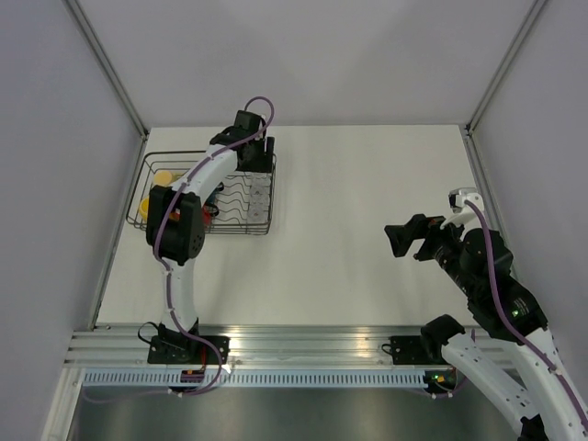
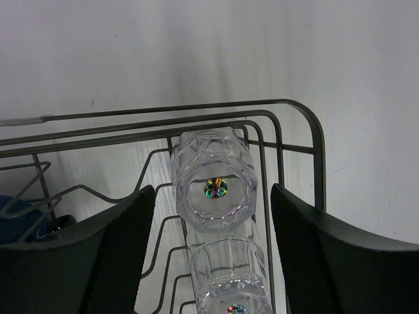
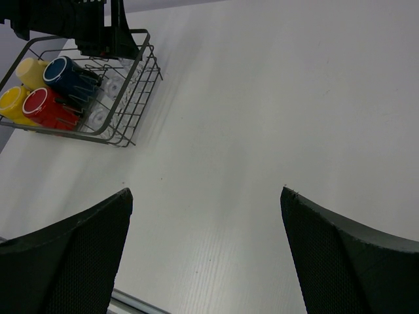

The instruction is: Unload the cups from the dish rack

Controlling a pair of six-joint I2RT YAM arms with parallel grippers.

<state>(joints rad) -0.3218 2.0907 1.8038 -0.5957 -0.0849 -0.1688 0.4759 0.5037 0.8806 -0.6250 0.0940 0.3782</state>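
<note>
Loosely, left fingers (image 2: 111,261) flanking clear tumbler (image 2: 214,190), dish rack (image 2: 319,171)

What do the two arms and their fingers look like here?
The left arm and right arm have white links and black joints, and a purple cable runs along each. The fingers are broad, black and tapered, with a fine mesh texture.

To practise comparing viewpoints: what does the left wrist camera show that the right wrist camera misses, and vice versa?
Left wrist only: a clear tumbler, its faceted base close up, inside the parted left claw. Right wrist only: the open right claw above the table, red mug, bright yellow mug, pale yellow mug. Both: the dish rack holding tumblers.
</note>
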